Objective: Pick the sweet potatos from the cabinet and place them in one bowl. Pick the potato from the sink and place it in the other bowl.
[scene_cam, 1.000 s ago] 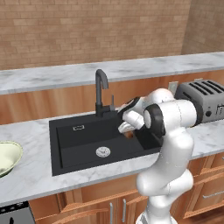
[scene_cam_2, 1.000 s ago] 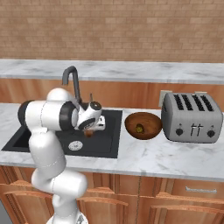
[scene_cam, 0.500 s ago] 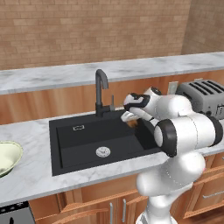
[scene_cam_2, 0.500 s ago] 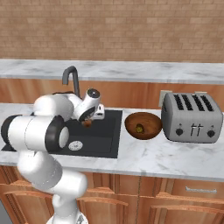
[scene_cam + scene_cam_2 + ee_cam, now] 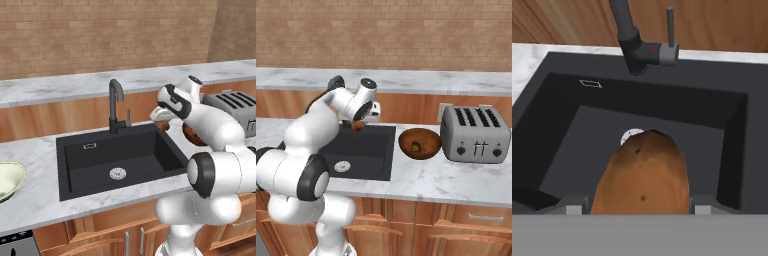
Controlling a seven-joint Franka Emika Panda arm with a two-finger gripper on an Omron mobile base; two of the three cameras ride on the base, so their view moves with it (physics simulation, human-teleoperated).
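We are holding the potato between the jaws of the gripper, which are closed partway onto its flanks; its long axis is running straight out ahead of the hand. It is hanging in the air above the right, far part of the sink, over the basin floor and near the silver drain. The pale cream-green bowl is sitting well to the left on the counter, the whole basin lying between it and our hand, so we judge the coming carry is heading rightward out of the sink. The reddish-brown bowl is resting just right of the sink, beside the toaster, with something small and dark inside it. The faucet is standing at the far rim, below the brick wall.
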